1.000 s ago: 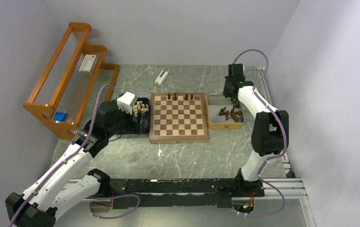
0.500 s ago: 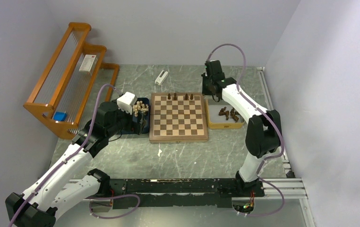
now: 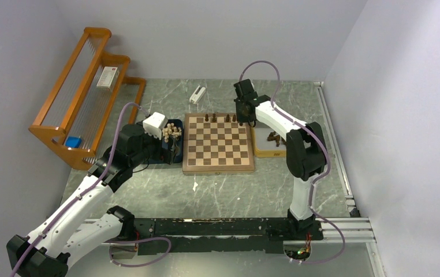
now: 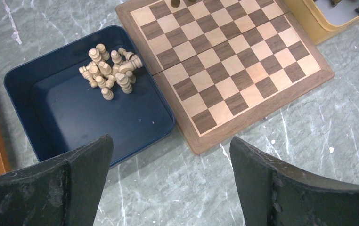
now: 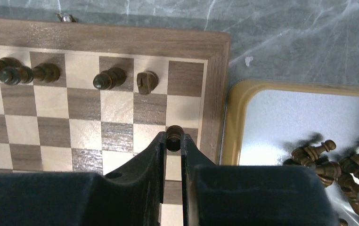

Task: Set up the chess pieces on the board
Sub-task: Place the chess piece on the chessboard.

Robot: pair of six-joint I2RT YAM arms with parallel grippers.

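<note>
The chessboard lies mid-table; it also shows in the left wrist view and the right wrist view. Several dark pieces stand on its far row, also seen in the right wrist view. My right gripper is shut on a dark piece above the board's far right corner. More dark pieces lie in the yellow tray. Cream pieces are heaped in the dark blue tray. My left gripper is open and empty, above the table near that tray.
An orange wooden rack with a small box stands at the far left. A white object lies behind the board. A white box is mounted on my left wrist. Metal rails run along the near edge.
My right arm has swung left from over the yellow tray to the board's far right corner, carrying a dark piece. The left arm has not moved.
</note>
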